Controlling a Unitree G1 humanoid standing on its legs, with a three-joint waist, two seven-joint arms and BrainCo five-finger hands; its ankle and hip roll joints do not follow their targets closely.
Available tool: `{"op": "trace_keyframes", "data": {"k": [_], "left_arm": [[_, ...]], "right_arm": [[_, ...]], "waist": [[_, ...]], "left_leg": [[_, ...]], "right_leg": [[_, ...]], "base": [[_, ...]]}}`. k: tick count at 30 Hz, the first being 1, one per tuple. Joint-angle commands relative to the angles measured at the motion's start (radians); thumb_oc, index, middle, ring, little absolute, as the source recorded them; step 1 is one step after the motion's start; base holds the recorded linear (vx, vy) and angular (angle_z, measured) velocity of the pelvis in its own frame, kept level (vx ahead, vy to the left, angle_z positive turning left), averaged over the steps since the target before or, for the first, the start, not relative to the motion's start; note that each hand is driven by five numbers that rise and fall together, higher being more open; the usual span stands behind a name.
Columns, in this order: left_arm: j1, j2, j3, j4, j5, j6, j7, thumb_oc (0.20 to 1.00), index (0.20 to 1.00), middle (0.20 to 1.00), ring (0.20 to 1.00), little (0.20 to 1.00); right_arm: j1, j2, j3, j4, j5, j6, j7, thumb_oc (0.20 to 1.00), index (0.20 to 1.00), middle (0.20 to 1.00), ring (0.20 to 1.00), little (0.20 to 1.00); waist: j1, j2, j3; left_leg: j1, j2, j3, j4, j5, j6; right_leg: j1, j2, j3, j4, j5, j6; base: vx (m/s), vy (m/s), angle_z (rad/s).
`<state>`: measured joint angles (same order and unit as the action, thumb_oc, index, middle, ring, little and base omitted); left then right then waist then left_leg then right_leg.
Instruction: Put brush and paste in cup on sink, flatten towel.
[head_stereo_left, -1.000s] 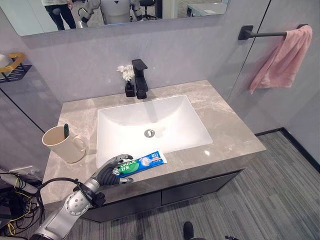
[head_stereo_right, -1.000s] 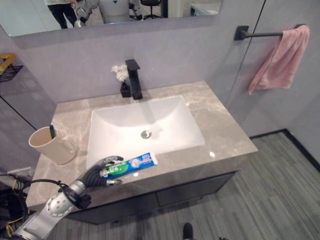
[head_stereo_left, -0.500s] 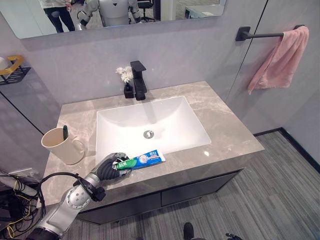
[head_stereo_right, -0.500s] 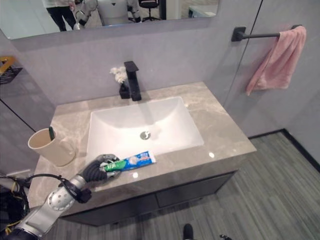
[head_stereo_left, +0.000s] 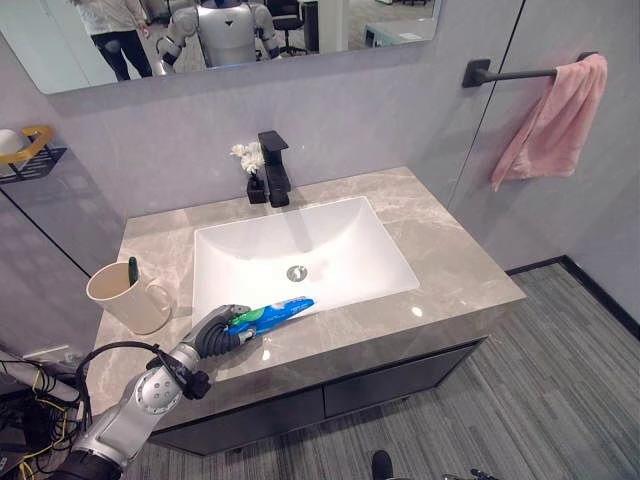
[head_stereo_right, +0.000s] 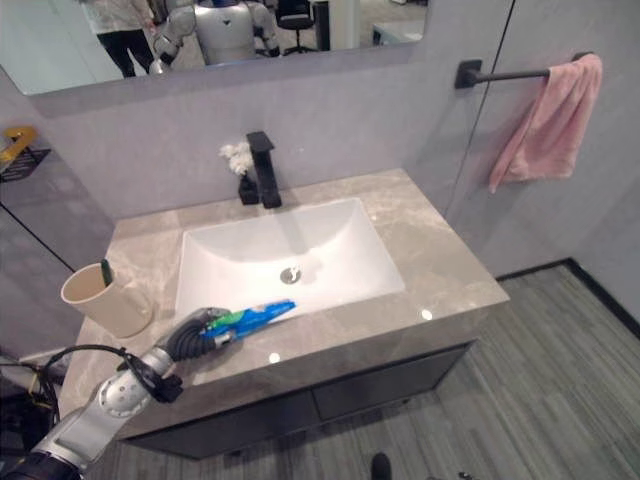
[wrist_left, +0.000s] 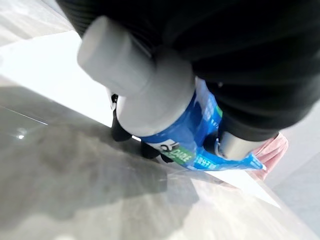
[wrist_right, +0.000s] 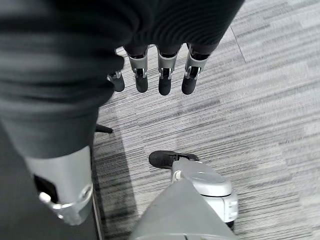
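The left hand (head_stereo_left: 215, 337) is positioned over the front left part of the stone counter (head_stereo_left: 455, 262), at the front rim of the white basin (head_stereo_left: 300, 260). Its fingers are curled around the cap end of the toothpaste tube (head_stereo_left: 270, 314), which is gripped firmly. The tube extends away from the hand toward the robot's right, tilted slightly upward, with its flat tail over the front edge of the basin. In the left wrist view, the white cap (wrist_left: 107, 50) sits close to the camera, and the blue body of the tube runs out past the dark hand cover; the counter surface lies beneath it. The cup (head_stereo_left: 125, 297) stands on the counter to the left of the hand and slightly behind it, near but not touching. The cup is upright with its handle facing the hand. The toothbrush (head_stereo_left: 132, 269) is already in the cup, its dark green end showing above the rim. The black tap (head_stereo_left: 273, 167) stands well beyond the hand at the back of the basin, with a small white flower arrangement (head_stereo_left: 249, 155) just beside it. The pink towel (head_stereo_left: 550, 120) hangs bunched from the black wall rail (head_stereo_left: 505, 73), far to the right of the hand and above counter level. The right hand (wrist_right: 150, 65) hangs over the grey plank floor (wrist_right: 260, 100) with its fingers straight and relaxed, holding nothing.
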<state>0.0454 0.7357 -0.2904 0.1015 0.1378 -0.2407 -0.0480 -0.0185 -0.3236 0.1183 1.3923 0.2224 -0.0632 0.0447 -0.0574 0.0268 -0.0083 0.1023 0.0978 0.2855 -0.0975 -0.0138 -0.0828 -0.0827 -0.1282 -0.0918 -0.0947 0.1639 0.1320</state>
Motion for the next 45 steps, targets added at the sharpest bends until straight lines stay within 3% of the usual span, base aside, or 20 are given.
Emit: {"op": "trace_keyframes", "data": {"k": [1, 12, 14, 15, 17, 18, 19, 25, 27, 28, 31, 34, 35, 36, 37, 38, 40, 41, 42, 45], "left_arm": [[0.011, 0.047, 0.001, -0.04, 0.039, -0.034, 0.005, 0.2, 0.2, 0.2, 0.2, 0.2], [-0.055, 0.003, 0.068, -0.069, 0.062, -0.046, 0.103, 0.2, 0.2, 0.2, 0.2, 0.2], [-0.068, -0.024, 0.08, -0.09, 0.036, -0.054, 0.145, 0.2, 0.2, 0.2, 0.2, 0.2], [-0.072, -0.026, 0.121, -0.115, 0.004, -0.065, 0.174, 0.2, 0.2, 0.2, 0.2, 0.2], [-0.076, -0.035, 0.141, -0.143, 0.0, -0.066, 0.189, 0.2, 0.2, 0.2, 0.2, 0.2], [-0.1, -0.061, 0.132, -0.167, 0.003, -0.089, 0.271, 0.2, 0.2, 0.2, 0.2, 0.2], [-0.112, -0.06, 0.123, -0.181, -0.005, -0.095, 0.299, 0.2, 0.2, 0.2, 0.2, 0.2], [-0.109, -0.069, 0.158, -0.274, -0.021, -0.127, 0.355, 0.2, 0.2, 0.2, 0.2, 0.2], [-0.11, -0.08, 0.181, -0.301, -0.025, -0.136, 0.366, 0.2, 0.2, 0.2, 0.2, 0.2], [-0.102, -0.087, 0.212, -0.333, -0.023, -0.139, 0.376, 0.2, 0.2, 0.2, 0.2, 0.2], [-0.121, -0.09, 0.215, -0.359, -0.007, -0.129, 0.385, 0.2, 0.2, 0.2, 0.2, 0.2], [-0.132, -0.101, 0.22, -0.396, -0.01, -0.106, 0.373, 0.2, 0.2, 0.2, 0.2, 0.2], [-0.131, -0.101, 0.222, -0.397, -0.011, -0.106, 0.372, 0.2, 0.2, 0.2, 0.2, 0.2], [-0.123, -0.097, 0.228, -0.433, -0.011, -0.11, 0.346, 0.2, 0.2, 0.2, 0.2, 0.2], [-0.122, -0.097, 0.228, -0.433, -0.011, -0.11, 0.345, 0.2, 0.2, 0.2, 0.2, 0.2], [-0.129, -0.086, 0.222, -0.444, -0.013, -0.117, 0.324, 0.2, 0.2, 0.2, 0.2, 0.2], [-0.13, -0.077, 0.219, -0.46, -0.018, -0.115, 0.301, 0.2, 0.2, 0.2, 0.2, 0.2], [-0.137, -0.073, 0.203, -0.456, -0.021, -0.108, 0.291, 0.2, 0.2, 0.2, 0.2, 0.2], [-0.153, -0.049, 0.174, -0.437, -0.008, -0.097, 0.267, 0.2, 0.2, 0.2, 0.2, 0.2], [-0.169, -0.007, 0.138, -0.419, 0.004, -0.085, 0.247, 0.2, 0.2, 0.2, 0.2, 0.2]], "right_arm": [[-0.046, 0.019, -0.025, 0.06, 0.067, 0.0, -0.019, 1.0, 1.0, 1.0, 1.0, 1.0], [-0.027, 0.02, -0.201, 0.103, 0.351, -0.001, -0.033, 1.0, 1.0, 1.0, 1.0, 1.0], [-0.043, -0.012, -0.248, 0.077, 0.405, -0.025, -0.087, 1.0, 1.0, 1.0, 1.0, 1.0], [0.01, -0.123, -0.358, 0.07, 0.41, -0.04, -0.104, 1.0, 1.0, 1.0, 1.0, 1.0], [0.005, -0.08, -0.367, 0.033, 0.394, -0.087, -0.182, 1.0, 1.0, 1.0, 1.0, 1.0], [-0.015, -0.004, -0.372, -0.038, 0.438, -0.154, -0.26, 1.0, 1.0, 1.0, 1.0, 1.0], [-0.028, 0.006, -0.409, -0.12, 0.522, -0.197, -0.308, 1.0, 1.0, 1.0, 1.0, 1.0], [-0.045, -0.012, -0.425, -0.421, 0.438, -0.272, -0.427, 1.0, 1.0, 1.0, 1.0, 1.0], [-0.049, -0.019, -0.424, -0.575, 0.423, -0.295, -0.433, 1.0, 1.0, 1.0, 1.0, 1.0], [-0.044, -0.012, -0.421, -0.784, 0.405, -0.318, -0.431, 1.0, 1.0, 1.0, 1.0, 1.0], [-0.067, 0.03, -0.408, -0.958, 0.478, -0.364, -0.438, 1.0, 1.0, 1.0, 1.0, 1.0], [-0.043, 0.04, -0.303, -1.289, 0.494, -0.331, -0.313, 1.0, 1.0, 1.0, 1.0, 1.0], [-0.04, 0.041, -0.302, -1.294, 0.495, -0.329, -0.311, 1.0, 1.0, 1.0, 1.0, 1.0], [-0.005, 0.038, -0.238, -1.405, 0.559, -0.322, -0.191, 1.0, 1.0, 1.0, 1.0, 1.0], [-0.004, 0.038, -0.237, -1.405, 0.559, -0.323, -0.191, 1.0, 1.0, 1.0, 1.0, 1.0], [0.005, 0.009, -0.137, -1.43, 0.606, -0.266, -0.062, 1.0, 1.0, 1.0, 1.0, 1.0], [0.002, -0.01, -0.052, -1.418, 0.725, -0.219, 0.033, 1.0, 1.0, 1.0, 1.0, 1.0], [-0.008, -0.032, -0.005, -1.429, 0.75, -0.201, 0.045, 1.0, 1.0, 1.0, 1.0, 1.0], [-0.07, -0.121, 0.125, -1.46, 0.724, -0.116, 0.119, 1.0, 1.0, 1.0, 1.0, 1.0], [-0.25, -0.193, 0.297, -1.485, 0.677, -0.054, 0.165, 1.0, 1.0, 1.0, 1.0, 1.0]], "waist": [[-0.001, -0.07, 0.014], [-0.018, -0.092, -0.001], [-0.022, -0.097, -0.004], [-0.036, -0.103, -0.001], [-0.033, -0.098, -0.001], [-0.041, -0.092, -0.002], [-0.039, -0.097, -0.005], [-0.042, -0.098, -0.01], [-0.043, -0.096, -0.009], [-0.047, -0.095, -0.009], [-0.048, -0.095, -0.014], [-0.043, -0.099, -0.011], [-0.044, -0.099, -0.011], [-0.041, -0.105, -0.009], [-0.041, -0.105, -0.01], [-0.03, -0.113, -0.007], [-0.026, -0.119, -0.006], [-0.02, -0.125, -0.006], [-0.006, -0.129, -0.004], [0.023, -0.135, -0.005]], "left_leg": [[-0.015, 0.009, -0.025, 0.01, -0.007, -0.001], [0.003, 0.01, -0.017, 0.01, -0.016, 0.001], [0.003, 0.01, -0.015, 0.01, -0.017, 0.0], [0.008, 0.011, -0.017, 0.01, -0.025, 0.0], [0.004, 0.011, -0.017, 0.01, -0.02, 0.001], [0.007, 0.011, -0.018, 0.01, -0.023, 0.003], [0.006, 0.01, -0.023, 0.01, -0.025, 0.004], [0.019, 0.011, -0.02, 0.01, -0.03, 0.006], [0.025, 0.011, -0.015, 0.01, -0.033, 0.007], [0.031, 0.011, -0.008, 0.01, -0.032, 0.008], [0.034, 0.01, -0.005, 0.01, -0.034, 0.008], [0.033, 0.009, -0.002, 0.01, -0.028, 0.01], [0.033, 0.009, -0.002, 0.01, -0.028, 0.01], [0.032, 0.01, -0.003, 0.01, -0.026, 0.01], [0.033, 0.01, -0.003, 0.01, -0.026, 0.01], [0.032, 0.01, -0.005, 0.01, -0.024, 0.009], [0.035, 0.011, -0.01, 0.01, -0.022, 0.007], [0.033, 0.011, -0.012, 0.01, -0.02, 0.006], [0.04, 0.011, -0.019, 0.01, -0.025, 0.005], [0.036, 0.008, -0.026, 0.01, -0.018, 0.005]], "right_leg": [[0.011, -0.07, 0.024, 0.007, -0.009, 0.064], [0.022, -0.068, 0.029, 0.007, -0.011, 0.067], [0.022, -0.068, 0.028, 0.007, -0.011, 0.067], [0.027, -0.067, 0.026, 0.007, -0.016, 0.073], [0.023, -0.067, 0.028, 0.007, -0.009, 0.072], [0.026, -0.067, 0.031, 0.007, -0.009, 0.075], [0.028, -0.069, 0.029, 0.007, -0.011, 0.074], [0.039, -0.07, 0.029, 0.007, -0.015, 0.071], [0.042, -0.069, 0.034, 0.007, -0.014, 0.069], [0.043, -0.067, 0.039, 0.007, -0.012, 0.067], [0.045, -0.068, 0.038, 0.007, -0.012, 0.064], [0.044, -0.066, 0.038, 0.007, -0.01, 0.06], [0.044, -0.066, 0.038, 0.007, -0.01, 0.06], [0.048, -0.066, 0.034, 0.007, -0.012, 0.059], [0.048, -0.066, 0.033, 0.007, -0.013, 0.059], [0.05, -0.067, 0.03, 0.007, -0.014, 0.058], [0.057, -0.067, 0.026, 0.007, -0.017, 0.057], [0.057, -0.068, 0.023, 0.007, -0.017, 0.056], [0.069, -0.069, 0.017, 0.007, -0.024, 0.056], [0.071, -0.074, 0.007, 0.007, -0.021, 0.052]], "base": [[0.0, 0.0, 0.0], [0.0, 0.0, 0.0], [0.0, 0.0, 0.0], [0.0, 0.0, 0.0], [0.0, 0.0, 0.0], [0.0, 0.0, 0.0], [0.0, 0.0, 0.0], [0.0, 0.003, -0.01], [0.0, 0.009, -0.07], [0.0, 0.01, -0.2], [-0.01, 0.002, -0.12], [-0.02, -0.001, -0.03], [0.0, 0.0, 0.0], [0.0, 0.0, 0.0], [-0.02, -0.013, 0.03], [-0.01, -0.006, 0.04], [0.0, 0.0, 0.0], [0.0, 0.0, 0.0], [0.0, 0.0, 0.0], [-0.01, 0.003, 0.04]]}}
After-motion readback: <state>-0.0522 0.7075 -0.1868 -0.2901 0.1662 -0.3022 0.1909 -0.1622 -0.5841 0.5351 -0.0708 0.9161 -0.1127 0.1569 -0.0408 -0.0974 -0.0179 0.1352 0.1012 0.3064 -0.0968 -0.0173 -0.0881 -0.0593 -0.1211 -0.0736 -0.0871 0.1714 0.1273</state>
